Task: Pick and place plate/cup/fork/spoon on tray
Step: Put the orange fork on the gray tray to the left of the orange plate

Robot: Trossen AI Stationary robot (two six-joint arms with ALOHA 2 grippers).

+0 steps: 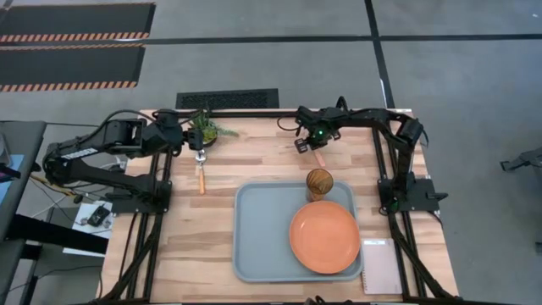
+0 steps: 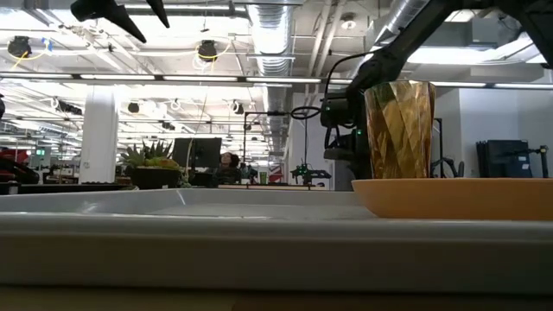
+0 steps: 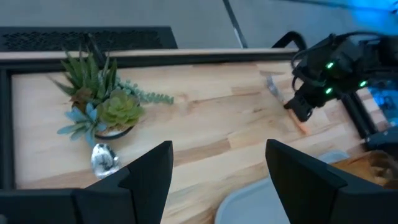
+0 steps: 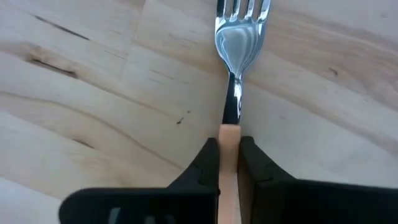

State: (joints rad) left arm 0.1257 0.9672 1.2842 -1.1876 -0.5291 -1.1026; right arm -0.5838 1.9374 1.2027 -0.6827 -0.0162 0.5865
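The light blue-grey tray (image 1: 254,246) lies at the table's near middle. The orange plate (image 1: 324,237) and the amber ribbed cup (image 1: 319,181) rest on it, the cup upright at its far right corner. The fork (image 4: 239,37) lies on the wood beyond the tray, and my right gripper (image 1: 308,144) is shut on its orange handle. The spoon (image 1: 201,169) lies on the table left of the tray, its bowl (image 3: 104,157) next to the potted plant. My left gripper (image 3: 217,180) is open and empty above the table near the plant. My right gripper pinches the fork's orange handle (image 4: 229,140) between its two fingers, just behind the silver neck. The fingers come from above and stand on either side of the handle. The tines (image 4: 244,7) point away from the gripper; whether the fork is off the wood I cannot tell.
A small potted green plant (image 1: 206,131) stands at the table's far edge by the left gripper. A white spiral notepad (image 1: 381,264) lies right of the tray at the near right. Bare wood lies left of the tray and between the two grippers.
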